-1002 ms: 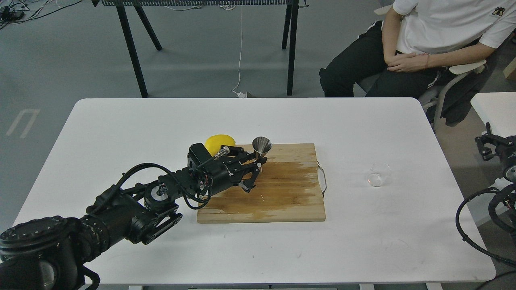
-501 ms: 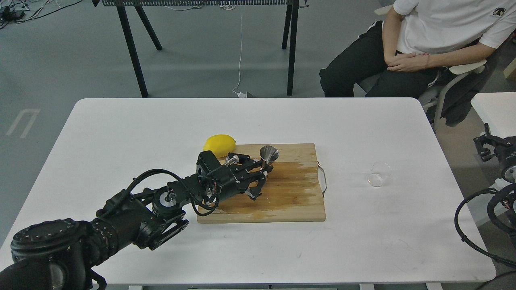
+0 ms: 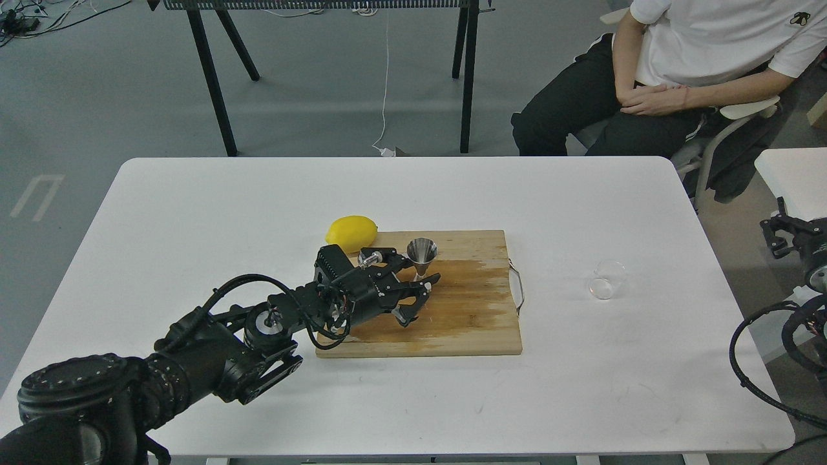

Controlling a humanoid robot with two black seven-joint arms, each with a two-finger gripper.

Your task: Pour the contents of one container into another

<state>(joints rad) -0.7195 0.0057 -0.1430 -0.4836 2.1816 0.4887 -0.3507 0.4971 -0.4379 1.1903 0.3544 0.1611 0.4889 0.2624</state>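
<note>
The left gripper [image 3: 420,294] is hanging spread open at frame centre, its fingers flanking the jigger's [image 3: 421,256] base on the board [image 3: 465,310]; the cup [image 3: 607,279] is sitting mid-right on the table [image 3: 194,213]; the right gripper [image 3: 778,230] is open.

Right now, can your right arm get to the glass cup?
Probably yes: the clear glass cup stands alone on the white table, right of the cutting board, with nothing between it and the right gripper.

Jigger [image 3: 421,256] on board [image 3: 465,310], cup [image 3: 608,279] right.
</note>
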